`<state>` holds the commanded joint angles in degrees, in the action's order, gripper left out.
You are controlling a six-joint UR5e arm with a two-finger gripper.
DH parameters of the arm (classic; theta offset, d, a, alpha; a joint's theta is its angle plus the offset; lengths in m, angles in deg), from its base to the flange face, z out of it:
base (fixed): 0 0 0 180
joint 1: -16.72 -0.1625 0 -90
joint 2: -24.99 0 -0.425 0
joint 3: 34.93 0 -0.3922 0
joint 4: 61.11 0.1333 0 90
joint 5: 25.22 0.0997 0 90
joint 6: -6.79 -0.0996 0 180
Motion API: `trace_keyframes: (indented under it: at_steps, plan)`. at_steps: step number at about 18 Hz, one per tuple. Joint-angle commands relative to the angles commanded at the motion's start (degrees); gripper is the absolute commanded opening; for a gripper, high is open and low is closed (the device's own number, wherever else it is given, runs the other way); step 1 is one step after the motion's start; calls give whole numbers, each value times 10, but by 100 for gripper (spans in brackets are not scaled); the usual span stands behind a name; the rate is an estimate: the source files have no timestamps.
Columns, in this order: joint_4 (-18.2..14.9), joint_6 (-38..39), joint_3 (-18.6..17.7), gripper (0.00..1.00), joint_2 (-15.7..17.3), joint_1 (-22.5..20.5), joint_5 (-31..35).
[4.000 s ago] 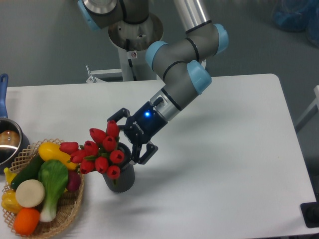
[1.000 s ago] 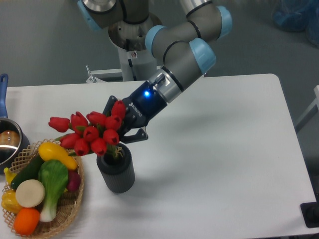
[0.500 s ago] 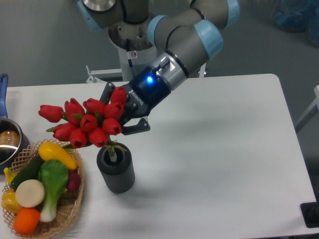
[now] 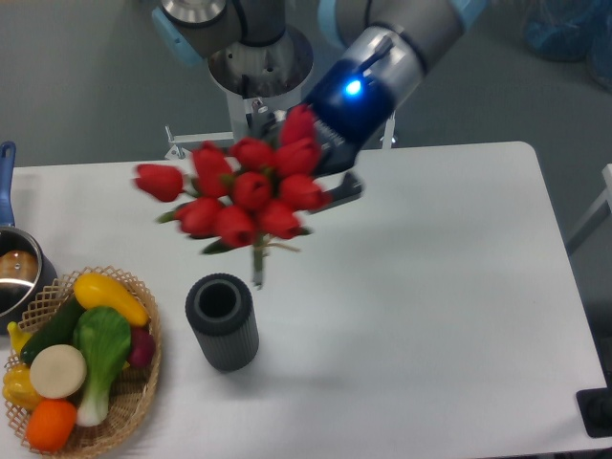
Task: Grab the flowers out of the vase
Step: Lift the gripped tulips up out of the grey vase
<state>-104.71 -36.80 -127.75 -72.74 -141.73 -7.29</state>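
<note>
Within the last half second the pincer (image 4: pixel 320 177), clamped on the flowers (image 4: pixel 239 196), had lifted them clear of the vase (image 4: pixel 222 322) toward its twelve o'clock, so the pick looked essentially done, though motion blur softened the stems.

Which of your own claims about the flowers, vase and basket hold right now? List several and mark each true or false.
1. The flowers are clear of the vase, stems hanging above its mouth. True.
2. The vase lies tipped on its side. False: it stands upright on the table.
3. The pincer holds the flowers. True.
4. The wicker basket sits right of the vase. False: it sits left of it, filled with produce.
5. A flower remains inside the vase. False: its mouth looks empty.
</note>
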Motion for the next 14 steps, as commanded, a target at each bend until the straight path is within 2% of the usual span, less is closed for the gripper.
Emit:
trace_keyframes:
  at_steps: [4,7,14]
  plan:
    - [-1,-49,17,28,-17,-32,15]
    - [-2,-95,19,28,-24,-35,53]
    - [-1,-98,15,28,-24,-45,73]
